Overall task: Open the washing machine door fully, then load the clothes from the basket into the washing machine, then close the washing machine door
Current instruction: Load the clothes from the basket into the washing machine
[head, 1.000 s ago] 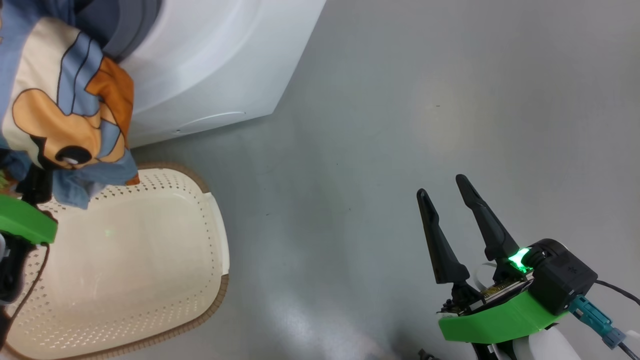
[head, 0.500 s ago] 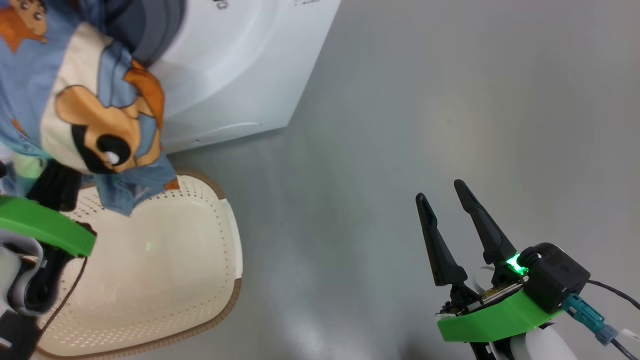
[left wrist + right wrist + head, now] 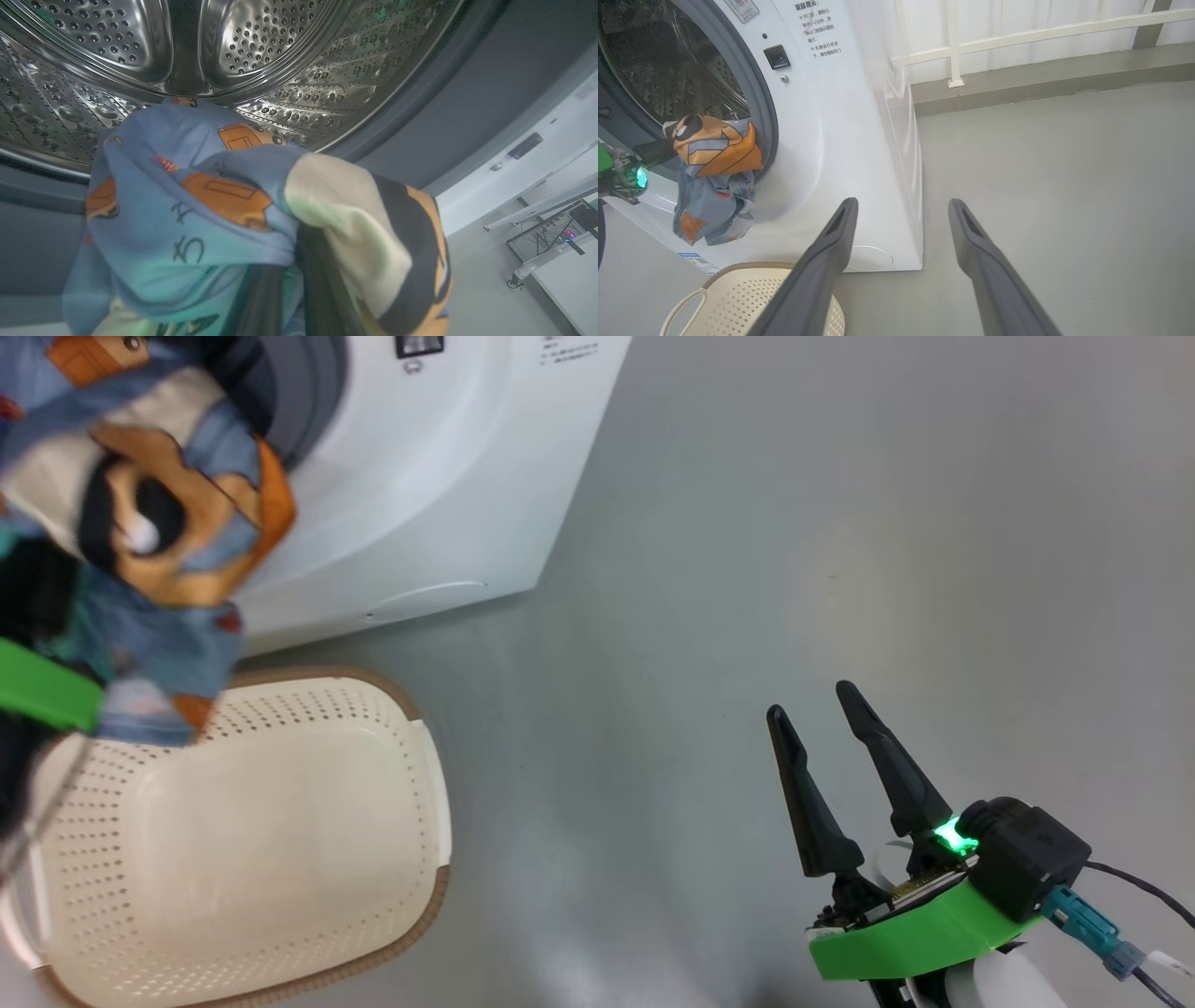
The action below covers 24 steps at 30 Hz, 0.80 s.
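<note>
The washer (image 3: 439,476) has a smooth white shell. Its perforated steel drum (image 3: 280,56) lies directly ahead of the left claw (image 3: 299,261). The basket (image 3: 261,840), cream perforated plastic with a brown rim, sits below that claw. The clothes (image 3: 159,523), a soft blue printed bundle, are clamped in the left claw at the drum mouth. A second ago its jaws stood wide. The right claw (image 3: 810,702) remains apart over grey floor (image 3: 747,523).

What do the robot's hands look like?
The right hand has two long, pointed black fingers, a bright green shell, a glowing green light, a black box and a teal plug with a dark cable. The left shell is green too.
</note>
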### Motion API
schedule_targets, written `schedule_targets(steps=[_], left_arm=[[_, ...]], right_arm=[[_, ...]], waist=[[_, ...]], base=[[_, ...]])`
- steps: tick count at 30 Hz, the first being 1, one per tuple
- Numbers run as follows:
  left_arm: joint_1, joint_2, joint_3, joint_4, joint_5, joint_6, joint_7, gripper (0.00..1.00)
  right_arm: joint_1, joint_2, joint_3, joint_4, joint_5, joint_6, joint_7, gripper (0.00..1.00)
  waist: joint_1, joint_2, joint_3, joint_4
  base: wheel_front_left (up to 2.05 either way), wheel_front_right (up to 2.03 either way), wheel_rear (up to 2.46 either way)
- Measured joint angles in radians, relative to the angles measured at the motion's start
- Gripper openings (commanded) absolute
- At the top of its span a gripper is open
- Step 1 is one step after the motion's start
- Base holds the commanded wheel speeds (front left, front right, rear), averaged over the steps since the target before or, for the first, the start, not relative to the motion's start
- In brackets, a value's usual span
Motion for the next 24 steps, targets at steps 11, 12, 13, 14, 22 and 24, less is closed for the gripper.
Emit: schedule_targets(steps=[11, 12, 13, 14, 22, 24], left_arm=[[-0.253, 0.060, 0.011, 0.121, 0.047, 0.017, 0.131, 0.00], [-0.273, 0.061, 0.012, 0.126, 0.055, 0.022, 0.137, 0.00], [-0.290, 0.063, 0.012, 0.126, 0.060, 0.028, 0.139, 0.00], [-0.307, 0.062, 0.014, 0.125, 0.068, 0.035, 0.139, 0.00], [-0.472, 0.073, 0.113, 0.107, 0.121, 0.053, -0.021, 0.00], [-0.478, 0.073, 0.142, 0.106, 0.128, 0.053, -0.041, 0.00]], right_arm=[[0.049, 0.002, 0.036, -0.063, 0.035, 0.000, 0.000, 1.00], [0.054, 0.001, 0.038, -0.068, 0.036, 0.000, 0.000, 1.00], [0.060, 0.002, 0.043, -0.075, 0.039, 0.000, 0.000, 1.00], [0.062, 0.002, 0.049, -0.079, 0.040, 0.000, 0.000, 1.00], [0.065, 0.003, 0.067, -0.110, 0.041, 0.000, 0.000, 1.00], [0.075, 0.003, 0.067, -0.114, 0.041, 0.000, 0.000, 1.00]], waist=[[0.0000, 0.0000, 0.078, -0.078], [0.0000, 0.0000, 0.086, -0.088], [0.0000, 0.0000, 0.093, -0.097], [0.0000, 0.0000, 0.100, -0.106], [0.0001, 0.0000, 0.159, -0.157], [0.0000, 0.0000, 0.170, -0.163]], base=[[0.00, 0.00, 0.00], [0.00, 0.00, 0.00], [0.00, 0.00, 0.00], [0.00, 0.00, 0.00], [0.00, 0.00, 0.00], [0.00, 0.00, 0.00]])
